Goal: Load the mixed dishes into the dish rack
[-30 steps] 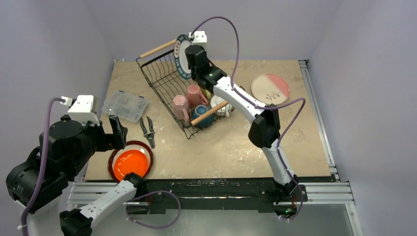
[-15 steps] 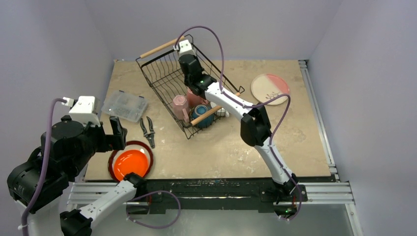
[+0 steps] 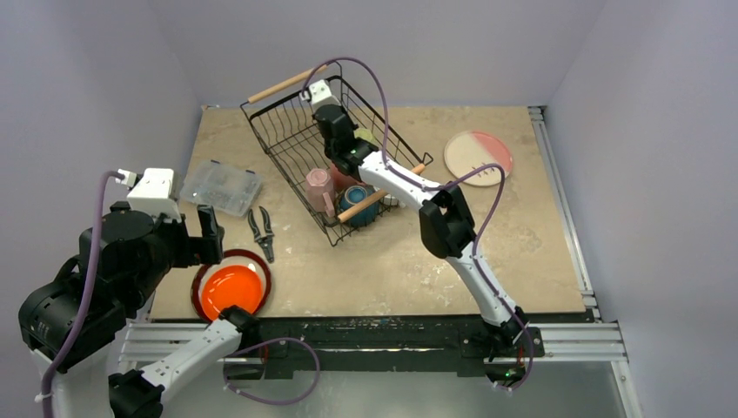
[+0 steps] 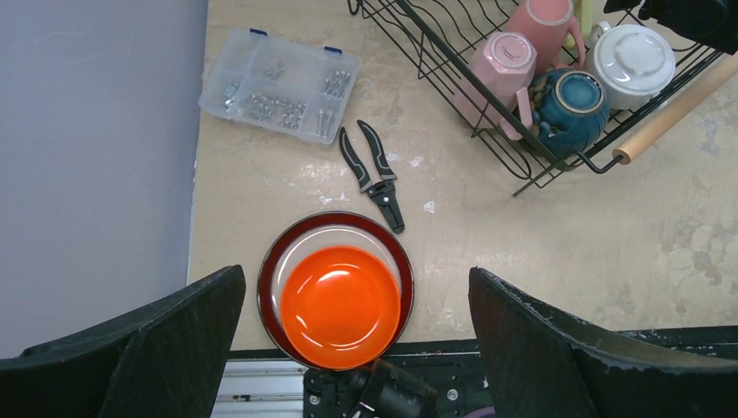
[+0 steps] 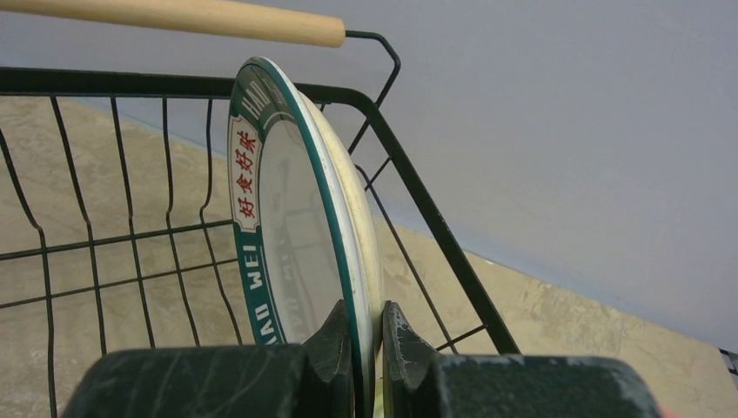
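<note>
My right gripper [image 5: 367, 348] is shut on the edge of a teal-rimmed white plate [image 5: 296, 226]. It holds the plate upright inside the black wire dish rack [image 5: 418, 192], near the far wooden handle [image 5: 174, 16]. In the top view my right gripper [image 3: 329, 122] hides the plate. The rack [image 3: 287, 144] holds pink mugs [image 3: 318, 190], a teal bowl [image 3: 357, 202] and a white cup [image 4: 631, 57]. My left gripper [image 4: 357, 348] is wide open and empty above the orange plate [image 4: 341, 305], which lies on the dark red-rimmed plate [image 4: 335, 219]. A pink-white plate [image 3: 478, 157] lies at the far right.
Black pliers [image 4: 372, 178] and a clear plastic parts box [image 4: 278, 84] lie left of the rack. The rack's near wooden handle [image 4: 674, 109] sticks out toward the table's middle. Purple walls close in at the left and back.
My right arm has lowered the teal-rimmed plate from above the rack's far end down into the rack. The left arm has stayed almost still.
</note>
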